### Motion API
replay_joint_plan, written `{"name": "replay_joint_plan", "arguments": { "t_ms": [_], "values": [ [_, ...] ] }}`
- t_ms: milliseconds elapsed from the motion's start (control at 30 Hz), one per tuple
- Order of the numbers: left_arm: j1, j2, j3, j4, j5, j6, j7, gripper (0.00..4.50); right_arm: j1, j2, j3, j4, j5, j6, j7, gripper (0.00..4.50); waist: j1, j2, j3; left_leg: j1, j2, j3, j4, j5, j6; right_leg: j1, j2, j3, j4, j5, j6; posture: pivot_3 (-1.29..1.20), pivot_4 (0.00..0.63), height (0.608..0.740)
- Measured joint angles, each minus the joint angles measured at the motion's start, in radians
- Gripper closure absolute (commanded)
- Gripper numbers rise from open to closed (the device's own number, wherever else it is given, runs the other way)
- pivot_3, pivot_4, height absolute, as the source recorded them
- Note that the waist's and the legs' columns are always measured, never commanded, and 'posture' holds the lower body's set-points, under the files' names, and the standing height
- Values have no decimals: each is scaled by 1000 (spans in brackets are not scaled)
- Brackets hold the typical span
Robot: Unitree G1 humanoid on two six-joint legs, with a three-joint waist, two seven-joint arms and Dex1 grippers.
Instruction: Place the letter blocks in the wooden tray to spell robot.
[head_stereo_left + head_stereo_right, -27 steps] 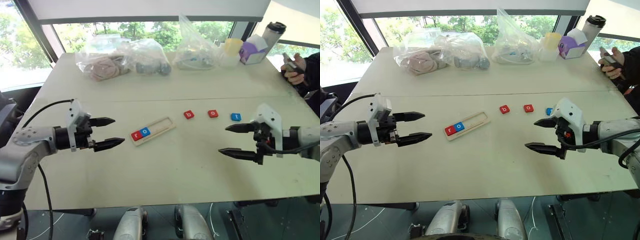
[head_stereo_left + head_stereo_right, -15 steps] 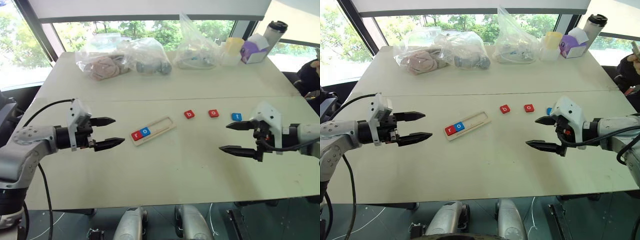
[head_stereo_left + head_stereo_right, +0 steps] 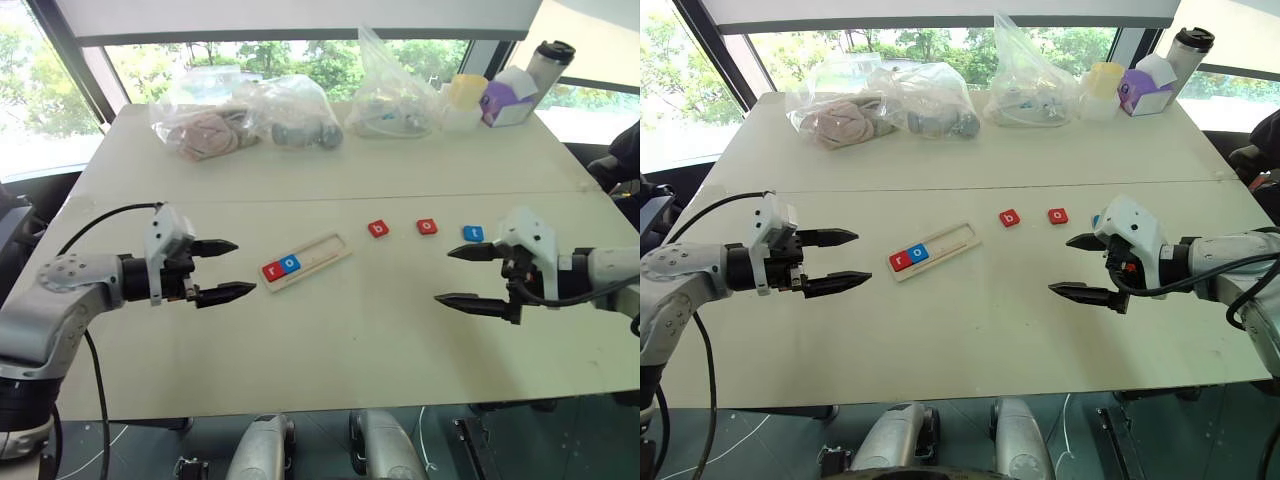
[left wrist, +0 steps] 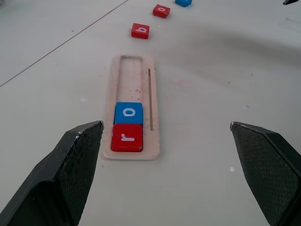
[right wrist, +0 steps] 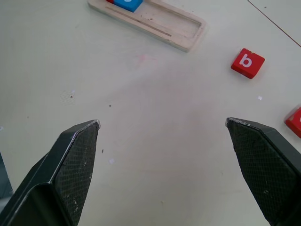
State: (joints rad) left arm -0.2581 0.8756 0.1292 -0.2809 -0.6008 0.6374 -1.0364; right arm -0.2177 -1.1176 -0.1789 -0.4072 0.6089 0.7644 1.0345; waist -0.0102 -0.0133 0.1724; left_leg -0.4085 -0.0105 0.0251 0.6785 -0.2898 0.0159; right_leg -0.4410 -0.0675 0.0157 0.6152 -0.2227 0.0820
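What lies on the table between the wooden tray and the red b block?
Nothing: between the wooden tray and the red b block there is bare table, as the left eye view and the left wrist view show.

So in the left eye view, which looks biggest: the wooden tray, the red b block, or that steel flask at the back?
1. wooden tray, clearly the longest.
2. steel flask, though it stands farther away, so it shows smaller than it would up close.
3. red b block, smallest.
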Motion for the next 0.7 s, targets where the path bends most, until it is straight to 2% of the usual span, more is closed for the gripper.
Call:
{"name": "replay_joint_plan", "arguments": {
  "t_ms": [167,333,500,700],
  "values": [
    [-6,-40,-39,3,54,-62,21,0,0,12,9,-4,-5,0,-14,73,1,0,0,0,0,0,0,0,0,0,0,0,0,0,0,0,150,740],
    [10,-140,-130,44,162,-179,62,0,13,39,8,-34,-3,6,-41,73,2,1,0,0,0,0,0,0,0,0,0,0,0,0,0,0,150,740],
    [-39,-301,-238,217,332,-370,158,0,46,67,3,-81,4,25,-81,73,15,1,-1,0,0,0,1,0,0,0,0,0,0,1,-1,0,150,740],
    [-103,-398,-256,383,417,-504,235,0,96,78,-36,-146,25,59,-126,73,23,1,-1,0,0,1,1,0,0,0,0,0,1,1,0,0,150,740]
  ]
}}
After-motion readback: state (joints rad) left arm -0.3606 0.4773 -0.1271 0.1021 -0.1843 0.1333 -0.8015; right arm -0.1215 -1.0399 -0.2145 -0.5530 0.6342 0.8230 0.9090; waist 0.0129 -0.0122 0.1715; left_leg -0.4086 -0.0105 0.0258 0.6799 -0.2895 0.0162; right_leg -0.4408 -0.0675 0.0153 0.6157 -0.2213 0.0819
